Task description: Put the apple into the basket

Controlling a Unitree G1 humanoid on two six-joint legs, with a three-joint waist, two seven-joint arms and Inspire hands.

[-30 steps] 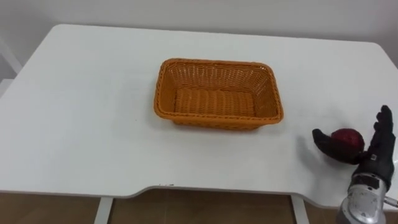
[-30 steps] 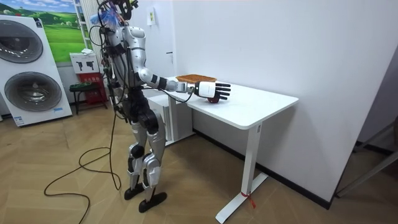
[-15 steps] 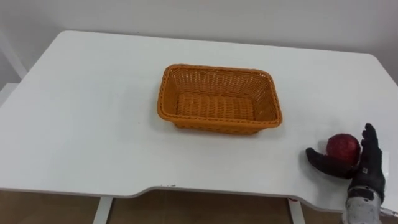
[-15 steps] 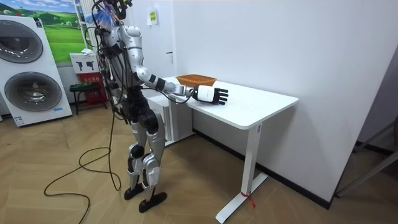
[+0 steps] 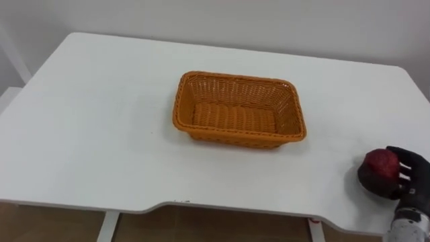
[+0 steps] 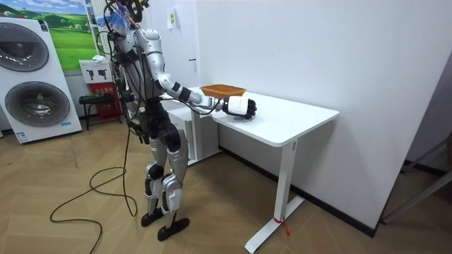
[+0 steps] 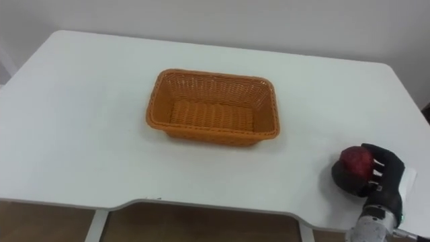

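Observation:
A dark red apple sits low at the right front of the white table. My right hand has its black fingers curled round it, thumb beneath. The empty orange wicker basket stands in the middle of the table, well to the left of the hand. In the room view I stand at the table's near side with my right arm stretched over it and the right hand beside the basket.
The table's front edge has a curved cut-out near me. In the room view two washing machines stand at the room view's left, and a red-and-white box sits behind me.
My right hand's fingers were spread beside the apple; now they have curled round it. The hand has drawn slightly right and toward me.

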